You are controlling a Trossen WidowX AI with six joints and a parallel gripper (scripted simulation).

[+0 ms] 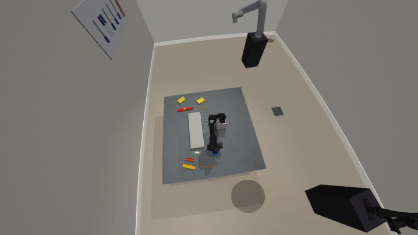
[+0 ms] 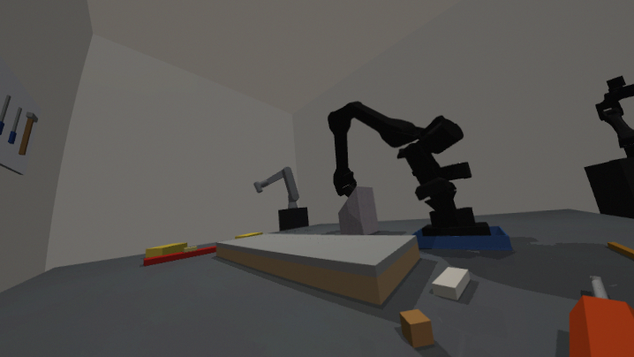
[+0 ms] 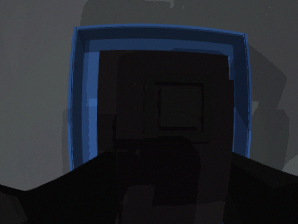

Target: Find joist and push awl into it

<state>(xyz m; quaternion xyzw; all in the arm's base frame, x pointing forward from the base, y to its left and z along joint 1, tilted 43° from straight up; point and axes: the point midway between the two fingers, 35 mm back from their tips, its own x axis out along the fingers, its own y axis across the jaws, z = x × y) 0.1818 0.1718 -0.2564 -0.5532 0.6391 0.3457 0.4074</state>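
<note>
My gripper [image 1: 215,146] [image 2: 445,209] [image 3: 165,153] is shut on the black stud finder [image 2: 456,229] [image 3: 215,75]. The stud finder is level, at the blue tray [image 1: 215,154] [image 2: 465,243] [image 3: 77,100], with its underside about at rim height. In the wrist view it lies within the tray's outline, filling most of it. Whether it touches the tray floor is hidden. The pale floor panel [image 1: 195,131] [image 2: 319,250] lies on its wooden base beside the tray. A small thin tool [image 1: 205,121], possibly the awl, lies between the panel and the arm's base; its details are too small to tell.
A pinkish block [image 1: 221,125] [image 2: 366,210] stands by the arm's base. A white block [image 1: 197,152] [image 2: 451,282], a small brown block [image 2: 415,327] and an orange-handled tool [image 1: 189,159] [image 2: 600,326] lie past the panel's near end. A red level [image 1: 184,109] [image 2: 179,255] lies beyond its far end.
</note>
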